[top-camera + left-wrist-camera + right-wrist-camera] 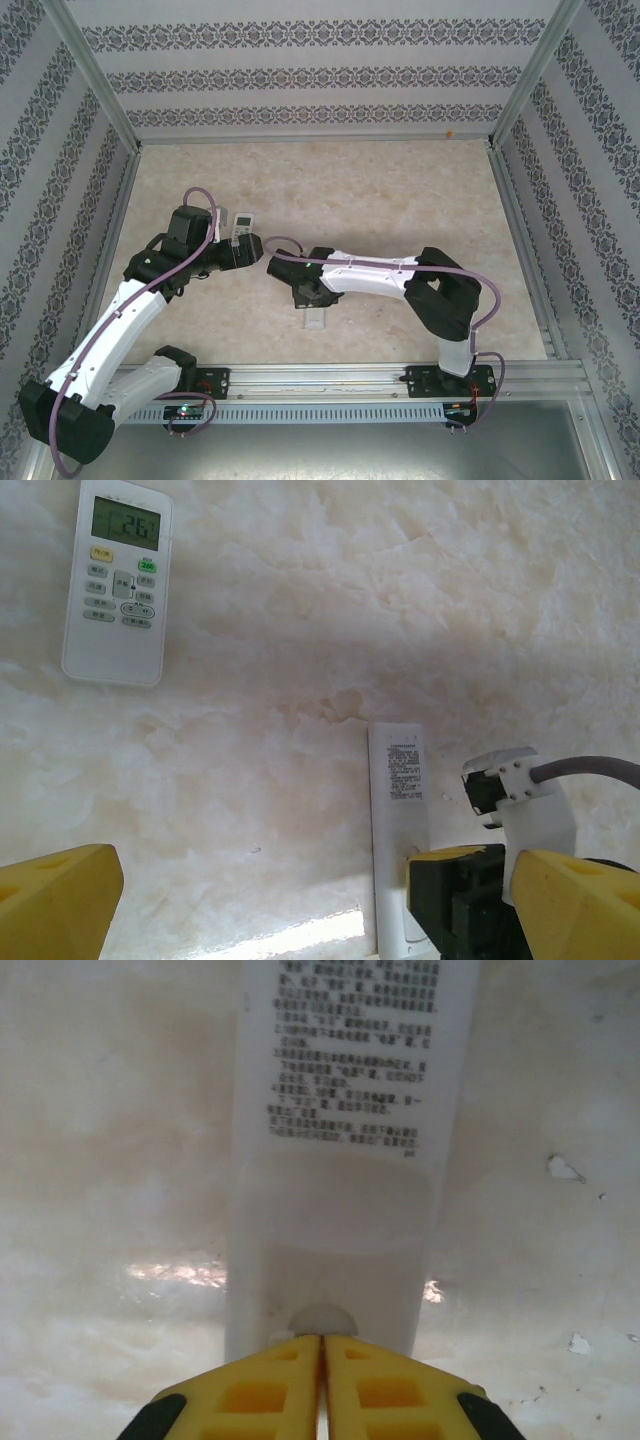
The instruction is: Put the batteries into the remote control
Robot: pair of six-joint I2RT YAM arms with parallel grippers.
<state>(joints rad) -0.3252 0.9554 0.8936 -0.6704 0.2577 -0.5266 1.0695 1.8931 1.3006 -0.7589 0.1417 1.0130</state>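
The remote control (pixel 335 1190) is lying face down, its cover notch (pixel 322 1320) being pressed by the shut tips of the right gripper (pixel 322 1360). The left gripper (pixel 310 910) is being held wide open near it. Unbraced, the remote could be shoved along instead of opened.

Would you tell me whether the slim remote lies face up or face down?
Face down: the remote control shows its printed label, no buttons.

Print on the remote control (pixel 340 1210) seems blurred.
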